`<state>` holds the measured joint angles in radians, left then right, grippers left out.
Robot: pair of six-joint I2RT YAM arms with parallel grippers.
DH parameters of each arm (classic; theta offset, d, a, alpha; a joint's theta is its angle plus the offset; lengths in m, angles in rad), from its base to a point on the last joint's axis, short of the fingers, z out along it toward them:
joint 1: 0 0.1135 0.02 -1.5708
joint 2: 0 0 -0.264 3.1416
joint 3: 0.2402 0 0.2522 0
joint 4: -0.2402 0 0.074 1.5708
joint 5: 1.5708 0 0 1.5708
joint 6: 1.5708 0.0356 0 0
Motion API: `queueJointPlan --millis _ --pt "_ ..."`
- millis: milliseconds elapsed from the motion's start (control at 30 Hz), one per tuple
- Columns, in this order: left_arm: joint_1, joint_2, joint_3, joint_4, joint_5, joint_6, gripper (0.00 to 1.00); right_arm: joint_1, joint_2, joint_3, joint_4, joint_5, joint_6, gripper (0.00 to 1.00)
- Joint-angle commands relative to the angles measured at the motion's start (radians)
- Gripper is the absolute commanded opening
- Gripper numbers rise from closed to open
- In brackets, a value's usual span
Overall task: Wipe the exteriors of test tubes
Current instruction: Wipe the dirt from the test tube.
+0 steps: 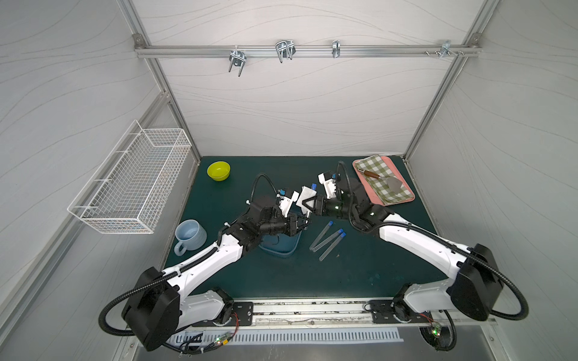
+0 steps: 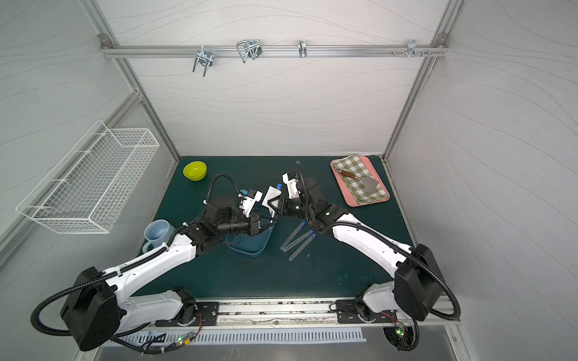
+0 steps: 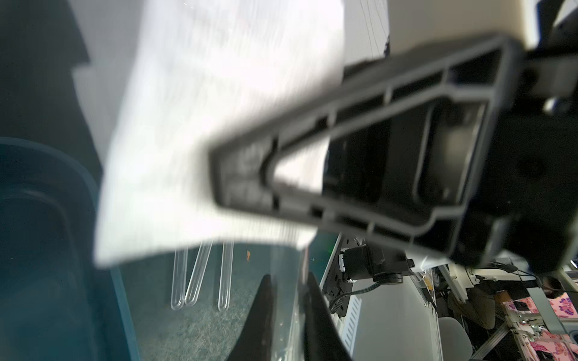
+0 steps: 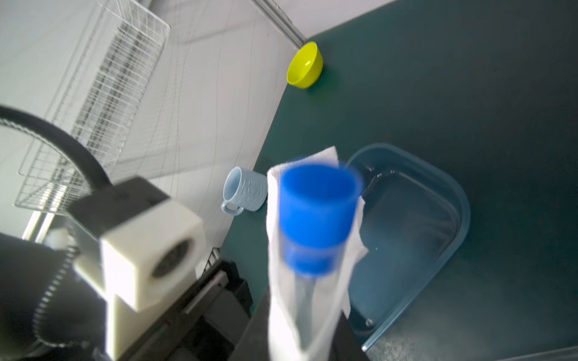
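My left gripper (image 1: pixel 308 219) is shut on the lower end of one clear test tube (image 3: pixel 286 312), which shows between its dark fingers in the left wrist view. The tube's blue cap (image 4: pixel 317 212) sticks up close to the right wrist camera. A white tissue (image 1: pixel 304 197) is wrapped around the tube's upper part, and my right gripper (image 1: pixel 302 205) is shut on that tissue over the tube. Both grippers meet above the blue tray (image 1: pixel 287 250). Three more capped tubes (image 1: pixel 328 239) lie side by side on the green mat to the right of the tray.
A yellow bowl (image 1: pixel 218 170) sits at the back left and a pale blue mug (image 1: pixel 190 236) at the left edge. A pink tray (image 1: pixel 403 200) at the back right holds a checked cloth and a brown-handled metal tool (image 1: pixel 372 175). A wire basket (image 1: pixel 131 184) hangs on the left wall.
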<state>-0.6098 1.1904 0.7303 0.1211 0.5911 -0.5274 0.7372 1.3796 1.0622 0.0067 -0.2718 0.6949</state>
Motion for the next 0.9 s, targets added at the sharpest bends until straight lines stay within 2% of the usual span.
queueJointPlan --millis 0,233,567,700,867 --pt "0.001 -0.028 0.01 0.06 0.01 -0.003 0.14 -0.046 0.032 0.058 -0.013 -0.053 -0.052 0.22" --pt "0.001 -0.031 0.017 0.061 0.009 -0.006 0.14 -0.05 0.026 0.037 -0.016 -0.145 -0.093 0.22" --pt "0.002 -0.034 0.032 0.059 0.003 -0.007 0.14 0.058 -0.023 -0.102 0.043 -0.136 -0.038 0.22" --pt "0.001 -0.035 0.034 0.057 0.005 -0.006 0.14 0.043 -0.033 -0.107 0.052 -0.133 -0.033 0.22" --pt "0.001 -0.028 0.032 0.056 0.017 -0.008 0.14 -0.048 -0.018 -0.048 0.066 -0.207 -0.044 0.23"
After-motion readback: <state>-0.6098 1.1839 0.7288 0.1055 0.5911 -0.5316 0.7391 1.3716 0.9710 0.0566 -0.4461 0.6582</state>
